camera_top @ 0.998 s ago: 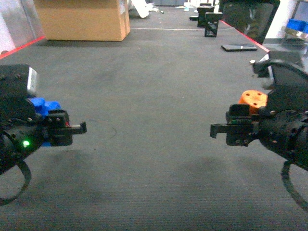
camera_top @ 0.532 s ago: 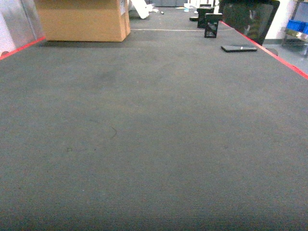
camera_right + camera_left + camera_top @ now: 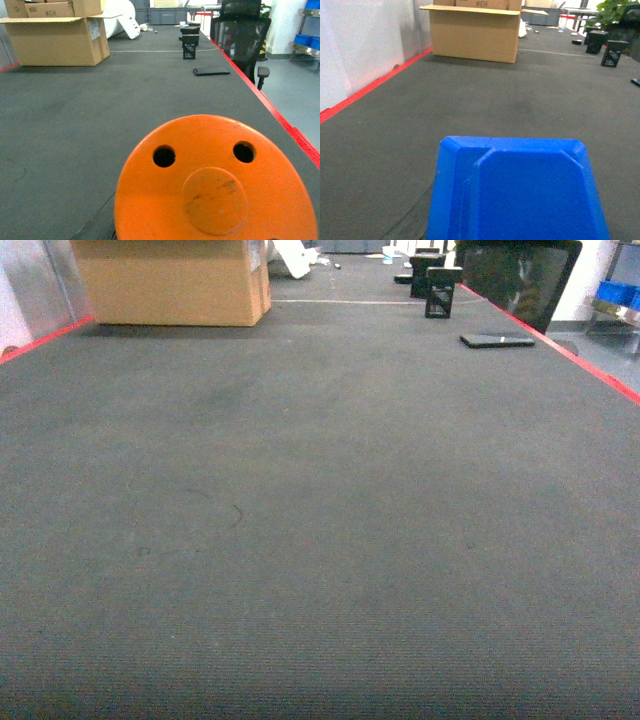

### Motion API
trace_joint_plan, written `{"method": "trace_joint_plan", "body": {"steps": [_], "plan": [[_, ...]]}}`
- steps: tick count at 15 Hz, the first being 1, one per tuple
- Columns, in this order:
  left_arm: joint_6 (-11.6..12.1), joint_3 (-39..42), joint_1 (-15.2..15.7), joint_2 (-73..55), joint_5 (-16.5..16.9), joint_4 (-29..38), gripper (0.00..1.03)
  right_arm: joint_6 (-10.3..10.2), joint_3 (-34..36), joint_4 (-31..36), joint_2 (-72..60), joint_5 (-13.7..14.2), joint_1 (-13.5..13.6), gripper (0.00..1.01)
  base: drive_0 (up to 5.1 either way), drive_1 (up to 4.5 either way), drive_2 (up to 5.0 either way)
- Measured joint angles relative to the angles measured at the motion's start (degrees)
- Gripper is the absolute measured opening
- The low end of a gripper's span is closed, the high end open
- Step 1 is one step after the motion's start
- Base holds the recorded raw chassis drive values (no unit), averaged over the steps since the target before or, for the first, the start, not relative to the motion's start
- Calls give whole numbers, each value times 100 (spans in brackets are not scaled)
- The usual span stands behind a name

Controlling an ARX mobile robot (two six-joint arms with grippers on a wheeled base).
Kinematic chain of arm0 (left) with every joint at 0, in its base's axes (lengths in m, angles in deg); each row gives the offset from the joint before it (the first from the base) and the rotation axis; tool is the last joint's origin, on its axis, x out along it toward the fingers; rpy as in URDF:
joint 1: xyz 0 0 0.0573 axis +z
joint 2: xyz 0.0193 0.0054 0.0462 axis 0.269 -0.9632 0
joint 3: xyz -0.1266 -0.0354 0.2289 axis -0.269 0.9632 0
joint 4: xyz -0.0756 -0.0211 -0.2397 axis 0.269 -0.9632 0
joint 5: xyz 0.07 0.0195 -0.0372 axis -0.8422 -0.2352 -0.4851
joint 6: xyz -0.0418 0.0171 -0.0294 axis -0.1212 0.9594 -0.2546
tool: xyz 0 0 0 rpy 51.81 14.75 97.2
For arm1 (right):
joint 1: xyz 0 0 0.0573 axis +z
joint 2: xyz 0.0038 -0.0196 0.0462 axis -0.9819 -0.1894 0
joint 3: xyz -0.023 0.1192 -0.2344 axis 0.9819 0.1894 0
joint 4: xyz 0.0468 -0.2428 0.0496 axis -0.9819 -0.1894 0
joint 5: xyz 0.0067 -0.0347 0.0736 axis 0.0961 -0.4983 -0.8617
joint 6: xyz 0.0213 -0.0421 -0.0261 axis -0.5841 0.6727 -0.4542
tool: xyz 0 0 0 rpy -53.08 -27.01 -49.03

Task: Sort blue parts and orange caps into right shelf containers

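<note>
A blue part (image 3: pixel 517 192) is filling the lower half of the left wrist view, sitting right under that camera, with dark grey table top (image 3: pixel 470 95) stretching ahead of it. An orange cap (image 3: pixel 215 182) with two round holes and a raised centre disc is filling the lower half of the right wrist view in the same way. Each tool is clamped on its piece.

Ahead and left of the blue part, an open cardboard box (image 3: pixel 475 32) is standing by the table's red edge; a partial print on its flap is reading "#CH". From the right wrist the same box (image 3: pixel 55 40) is showing a similar small print on an upper carton, too blurred to read fully. Far ahead and right of the orange cap, blue crates (image 3: pixel 306 40) are sitting on a shelf beyond a black chair (image 3: pixel 240 35), and a flat black object (image 3: pixel 211 71) is lying on the table.
</note>
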Motion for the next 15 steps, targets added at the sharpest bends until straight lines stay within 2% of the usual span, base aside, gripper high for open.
{"method": "trace_joint_plan", "body": {"steps": [1, 2, 4, 5, 6, 7, 9, 10, 15], "plan": [[33, 114, 142, 291, 485, -105, 42, 125, 166, -72, 275, -127, -212, 44, 0, 0, 0], [44, 229, 81, 496, 728, -238, 42, 166, 264, -155, 459, -278, -343, 44, 0, 0, 0], [46, 448, 79, 870, 717, -474, 42, 203, 463, -369, 813, -494, -562, 44, 0, 0, 0], [46, 509, 85, 1132, 715, -619, 42, 219, 549, -522, 1060, -909, -850, 44, 0, 0, 0], [48, 546, 85, 1307, 717, -737, 42, 243, 592, -597, 1220, -1134, -1224, 44, 0, 0, 0], [48, 623, 85, 1563, 719, -949, 42, 249, 664, -737, 1410, -1161, -1281, 44, 0, 0, 0], [48, 813, 85, 1832, 717, -951, 42, 262, 739, -946, 1700, -1202, -1246, 44, 0, 0, 0], [48, 813, 85, 1987, 717, -1106, 42, 264, 868, -748, 1808, -1202, -1246, 44, 0, 0, 0], [48, 813, 85, 2813, 717, -1873, 42, 267, 874, -1364, 2363, -1200, -1246, 44, 0, 0, 0]]}}
